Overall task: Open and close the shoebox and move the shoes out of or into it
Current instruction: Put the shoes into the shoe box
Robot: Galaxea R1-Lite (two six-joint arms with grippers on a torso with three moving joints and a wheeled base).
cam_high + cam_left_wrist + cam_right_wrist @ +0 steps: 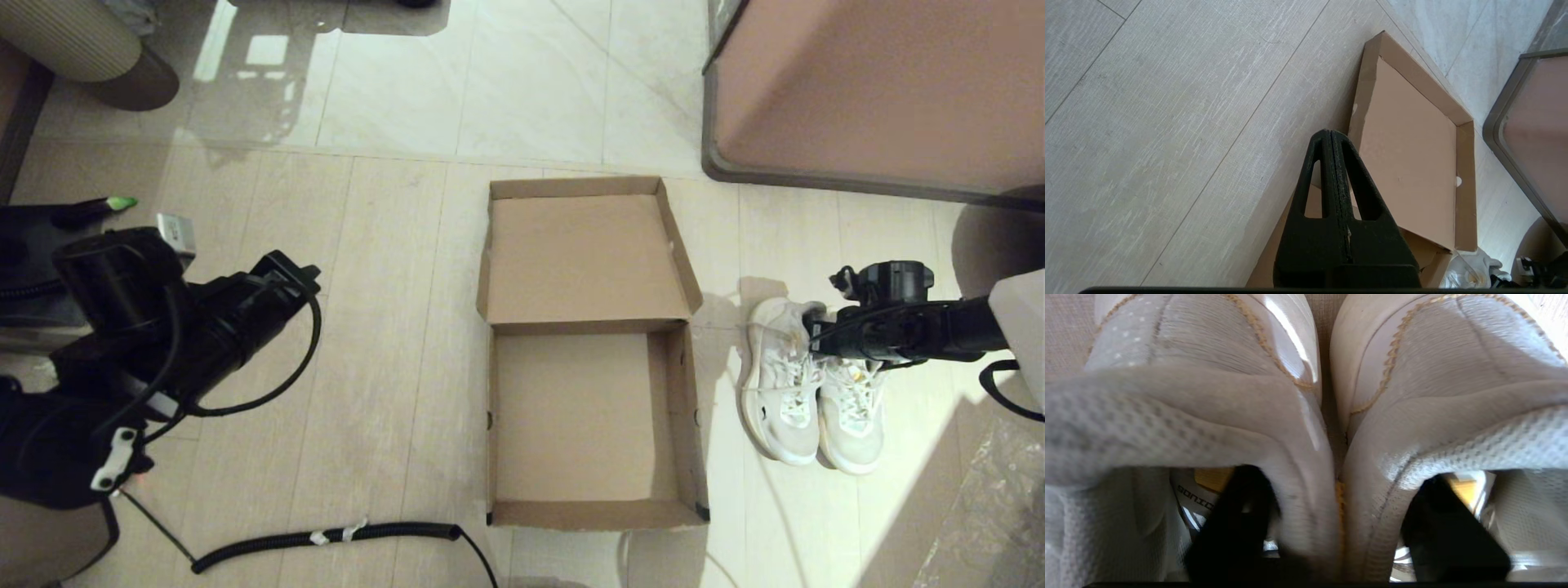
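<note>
The brown cardboard shoebox lies open on the floor with nothing inside, its lid flipped back flat. The white sneakers stand side by side on the floor just right of the box. My right gripper is at their heel ends. In the right wrist view one of its black fingers is inside each shoe, and the right gripper pinches the two inner collar walls of the shoes together. My left gripper hovers far left of the box; the left gripper is shut and empty, with the shoebox lid beyond it.
A large pinkish-brown panel with a grey rim stands at the back right. A black corrugated cable lies on the floor front left of the box. A ribbed beige object is at the far left back, and clear plastic sheet at the front right.
</note>
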